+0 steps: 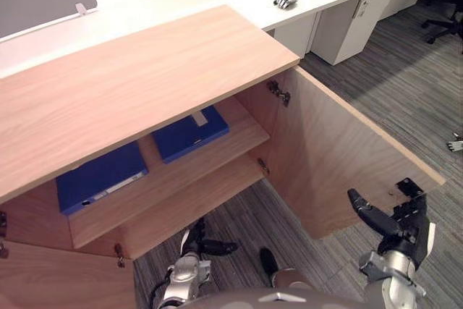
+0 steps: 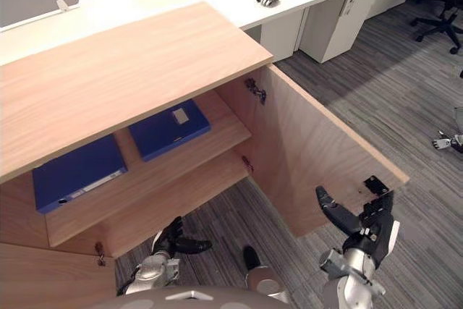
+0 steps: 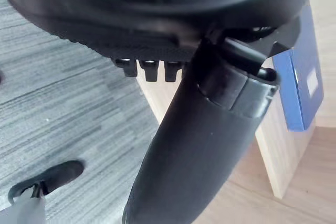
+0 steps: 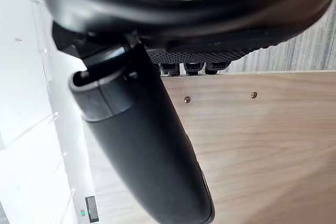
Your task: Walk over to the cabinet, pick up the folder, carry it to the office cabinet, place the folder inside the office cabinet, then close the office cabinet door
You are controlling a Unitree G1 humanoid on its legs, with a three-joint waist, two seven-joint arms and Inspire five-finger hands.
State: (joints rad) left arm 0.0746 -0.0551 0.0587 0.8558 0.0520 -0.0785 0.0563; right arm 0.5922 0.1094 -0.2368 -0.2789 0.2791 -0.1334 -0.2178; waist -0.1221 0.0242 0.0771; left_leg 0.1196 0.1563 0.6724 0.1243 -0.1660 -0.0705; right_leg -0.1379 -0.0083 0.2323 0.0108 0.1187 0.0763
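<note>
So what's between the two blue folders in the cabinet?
Nothing: bare wooden shelf between the left folder and the right folder, shown in both eye views.

Silver-grey forearms (image 1: 182, 274), dark left hand (image 1: 201, 242), dark right hand (image 1: 402, 219), thick rounded black thumbs (image 4: 142, 145)

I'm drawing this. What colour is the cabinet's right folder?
The folder is blue, best in left eye view.

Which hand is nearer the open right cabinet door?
Right. The right hand sits by the free edge of the door; the left hand hangs low before the bottom shelf, apart from it.
</note>
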